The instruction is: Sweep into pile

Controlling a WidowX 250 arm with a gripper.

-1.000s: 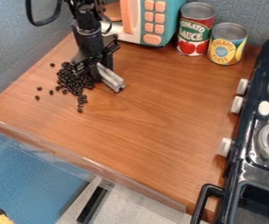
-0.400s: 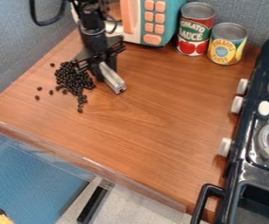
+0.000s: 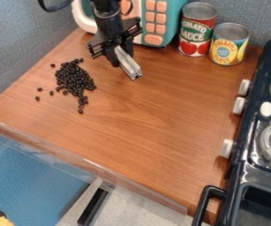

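Fingers (image 3: 112, 58) and slotted metal bar (image 3: 129, 65) shifted toward back edge of desk (image 3: 161, 128), clear of black beans (image 3: 75, 79); closed on bar, lower end free, presumably for sweeping.

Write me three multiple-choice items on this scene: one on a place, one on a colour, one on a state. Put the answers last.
1. Where do the red can and yellow can stand?
A) On a burner
B) Between the microwave and the stove
C) Among the beans

2. What colour are the beans?
A) Black
B) White
C) Green

3. How do the beans lie?
A) All inside a can
B) In one straight row
C) In a main heap with some strays

Answers:
1: B, both cans stand side by side in that gap.
2: A, the beans are dark against the brown wood.
3: C, single beans lie apart from the heap.
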